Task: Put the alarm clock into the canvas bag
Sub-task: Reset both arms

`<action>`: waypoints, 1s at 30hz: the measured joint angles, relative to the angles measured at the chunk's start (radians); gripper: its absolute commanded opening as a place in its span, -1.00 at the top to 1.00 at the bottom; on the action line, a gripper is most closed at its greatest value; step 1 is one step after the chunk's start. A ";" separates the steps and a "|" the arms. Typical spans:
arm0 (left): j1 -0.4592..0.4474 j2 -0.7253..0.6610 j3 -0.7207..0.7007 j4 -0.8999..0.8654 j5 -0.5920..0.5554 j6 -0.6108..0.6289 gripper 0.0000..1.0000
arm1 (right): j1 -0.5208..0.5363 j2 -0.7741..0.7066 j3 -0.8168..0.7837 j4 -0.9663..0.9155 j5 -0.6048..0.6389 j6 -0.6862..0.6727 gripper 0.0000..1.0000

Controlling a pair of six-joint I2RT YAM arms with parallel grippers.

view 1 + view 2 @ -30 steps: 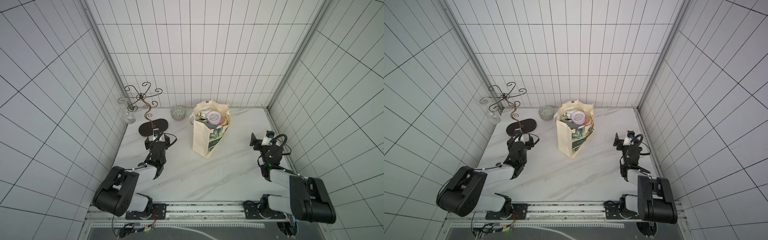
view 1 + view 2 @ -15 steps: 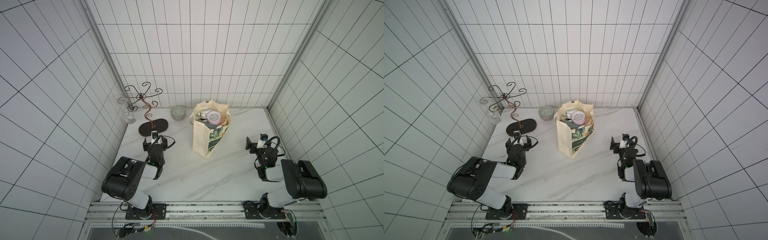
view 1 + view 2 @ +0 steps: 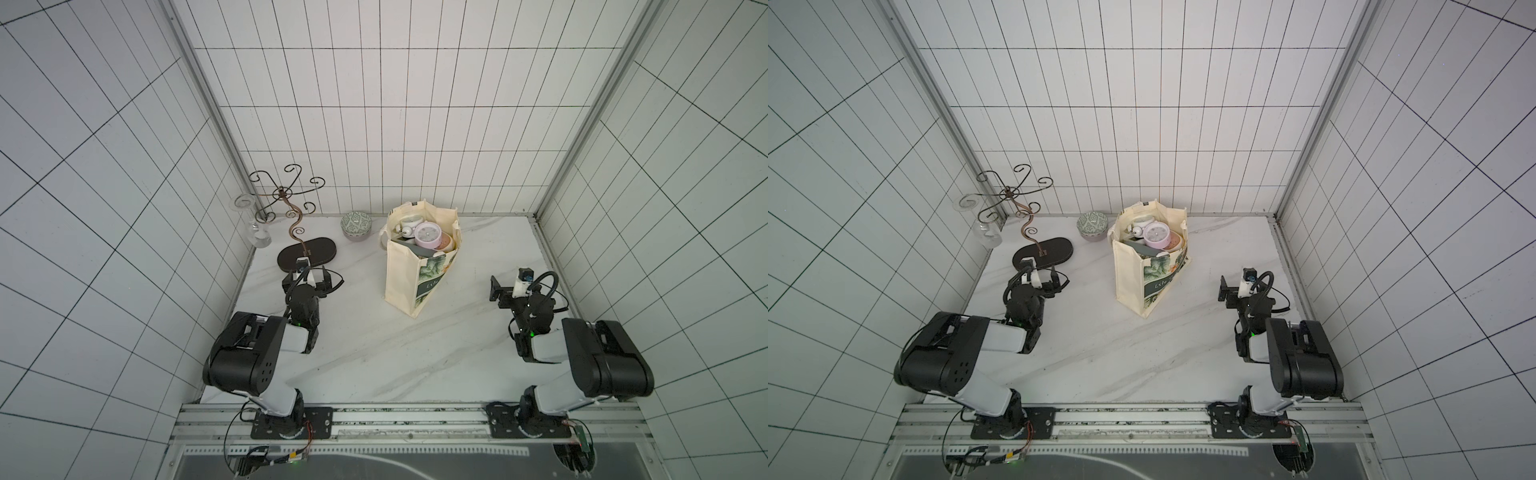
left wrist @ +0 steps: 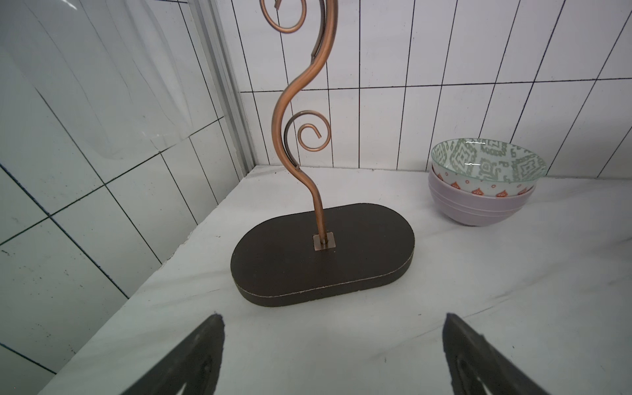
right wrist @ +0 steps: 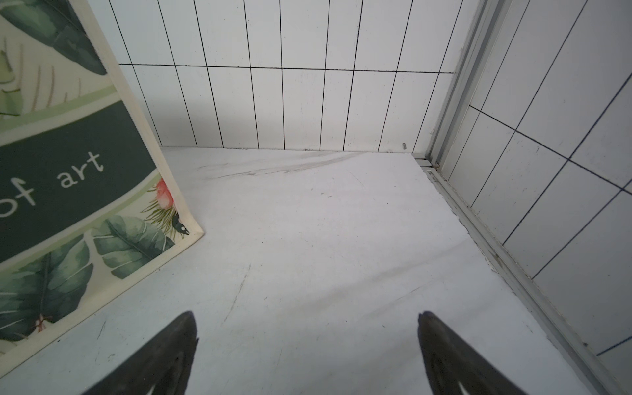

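The cream canvas bag [image 3: 409, 282] [image 3: 1133, 274] stands upright at the middle back of the marble table, its mouth open. A pink round alarm clock [image 3: 428, 235] [image 3: 1156, 237] lies face up inside the mouth, among other items. In the right wrist view the bag's leaf print and dark band [image 5: 68, 171] show close by. My left gripper [image 3: 307, 278] [image 3: 1038, 282] [image 4: 333, 319] is open and empty, low over the table left of the bag. My right gripper [image 3: 500, 291] [image 3: 1229, 291] [image 5: 306, 316] is open and empty, right of the bag.
A copper scroll stand on a dark oval base [image 3: 307, 255] [image 4: 321, 253] sits just ahead of the left gripper. Stacked bowls [image 3: 356, 225] [image 4: 482, 184] and a glass vase [image 3: 253, 226] stand at the back left. Tiled walls close in three sides.
Both grippers have moved only a little, still low on either side of the bag. The bag and clock have not moved.
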 measured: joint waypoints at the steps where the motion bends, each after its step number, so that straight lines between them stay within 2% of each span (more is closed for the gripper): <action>1: -0.003 0.000 0.000 -0.003 0.000 0.000 -0.95 | 0.000 0.000 0.000 0.000 0.000 0.000 -0.99; 10: 0.011 0.000 0.011 -0.037 0.038 -0.004 -0.95 | 0.000 0.000 0.000 -0.004 -0.007 0.000 -0.99; 30: 0.011 0.000 0.011 -0.043 0.046 -0.005 -0.95 | 0.000 0.000 0.000 -0.004 -0.010 0.000 -0.99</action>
